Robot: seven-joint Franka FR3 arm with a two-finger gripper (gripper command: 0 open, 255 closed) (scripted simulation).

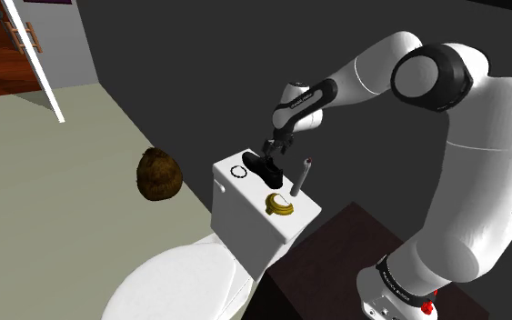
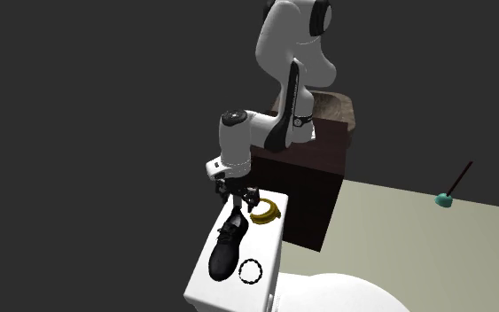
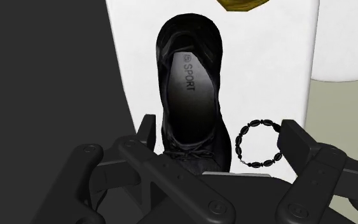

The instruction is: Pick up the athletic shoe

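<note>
Closest to the lens in the wrist view: the hand [image 3: 220,130], black, spread wide and gripping nothing. Straddles the laced front of the athletic shoe [image 3: 187,95], one finger just beside the shoe's flank, the other out past a bead bracelet [image 3: 258,143] lying just beside the shoe; cannot tell whether either fingertip touches anything. Seems set wider than the shoe so as to drop around it, though with the bracelet inside the span risks pinching beads as well. As for the shoe: black, sole down, opening upward, resting on the white toilet tank lid [image 1: 235,195] at the middle of the shoulder view, lengthwise along the lid, probably because so narrow a top allows little else. Shares the lid with a banana [image 1: 281,204] just below and right of it in that frame, and a grey stick [image 1: 303,175] standing near the lid's right edge. Appears at lower centre of the second exterior view, hand right above its upper end.
</note>
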